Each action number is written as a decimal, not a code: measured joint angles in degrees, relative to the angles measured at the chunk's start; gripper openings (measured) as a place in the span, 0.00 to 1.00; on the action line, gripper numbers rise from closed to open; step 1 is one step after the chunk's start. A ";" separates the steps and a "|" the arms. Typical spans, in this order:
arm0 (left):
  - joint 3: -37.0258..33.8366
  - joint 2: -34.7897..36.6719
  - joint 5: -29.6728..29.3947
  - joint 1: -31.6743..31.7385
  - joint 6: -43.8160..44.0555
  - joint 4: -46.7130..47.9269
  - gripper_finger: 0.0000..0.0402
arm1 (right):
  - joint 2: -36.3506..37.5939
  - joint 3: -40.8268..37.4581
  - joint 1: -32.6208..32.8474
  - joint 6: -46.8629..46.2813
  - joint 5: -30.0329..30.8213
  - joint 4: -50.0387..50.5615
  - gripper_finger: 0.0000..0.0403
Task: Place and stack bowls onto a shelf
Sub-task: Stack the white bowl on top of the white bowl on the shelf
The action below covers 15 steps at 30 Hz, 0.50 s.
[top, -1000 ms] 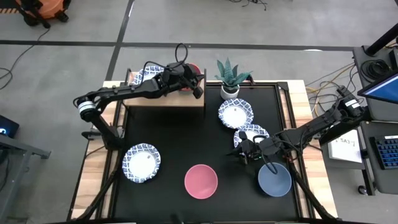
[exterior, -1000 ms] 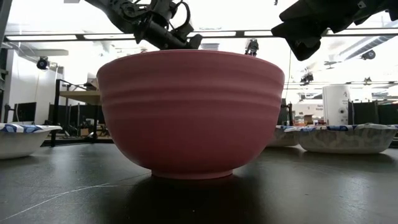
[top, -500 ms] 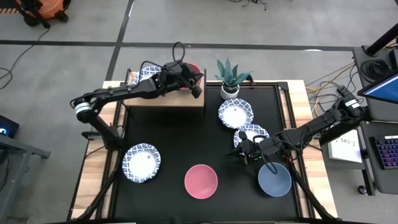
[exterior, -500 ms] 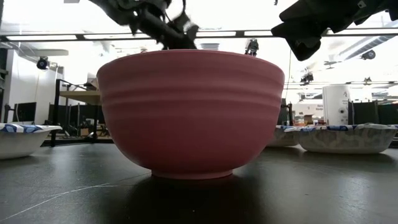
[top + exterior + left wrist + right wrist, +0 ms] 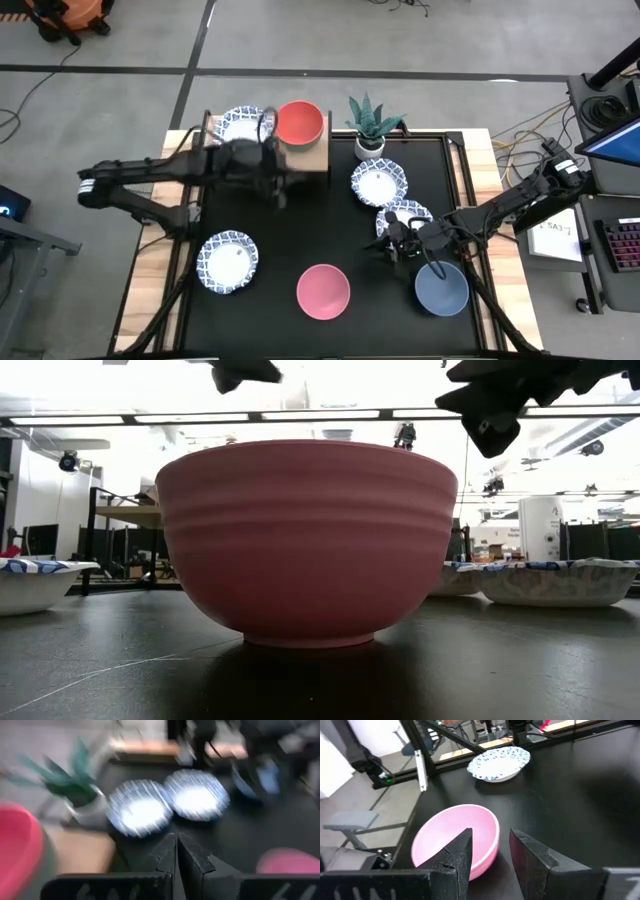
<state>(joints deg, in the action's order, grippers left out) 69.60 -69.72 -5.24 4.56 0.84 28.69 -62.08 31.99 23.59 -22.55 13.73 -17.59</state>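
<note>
On the light-wood shelf [image 5: 262, 158] at the far left stand a red bowl [image 5: 300, 122] and a white bowl with a blue rim [image 5: 244, 125]. My left gripper [image 5: 277, 193] hangs shut and empty just in front of the shelf, above the black table; its fingers [image 5: 177, 851] are together. My right gripper [image 5: 384, 245] hovers open and empty at the right, between a blue-rimmed bowl [image 5: 405, 217] and the grey-blue bowl [image 5: 442, 288]. The pink bowl [image 5: 323, 290] rests on its foot near the front edge, ahead of the right gripper [image 5: 490, 854].
Two more blue-rimmed bowls sit on the table, one at the near left [image 5: 228, 262] and one right of the shelf [image 5: 380, 182]. A potted plant [image 5: 372, 125] stands at the far edge beside the shelf. Bare black table [image 5: 320, 225] lies in the middle.
My left gripper has drawn back from over the red bowl on the shelf toward the table's near and left side, rising and tipping more level. The red bowl stays on the shelf, now uncovered. My right gripper has kept its place.
</note>
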 joint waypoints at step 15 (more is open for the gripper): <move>-0.07 -1.60 0.16 -26.68 53.59 40.67 0.00 | 0.02 0.00 0.79 0.68 1.52 -1.57 0.29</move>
<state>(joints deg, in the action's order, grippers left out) 69.54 -71.32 -5.08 -22.12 54.42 69.36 -62.07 31.99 24.38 -21.87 15.25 -19.16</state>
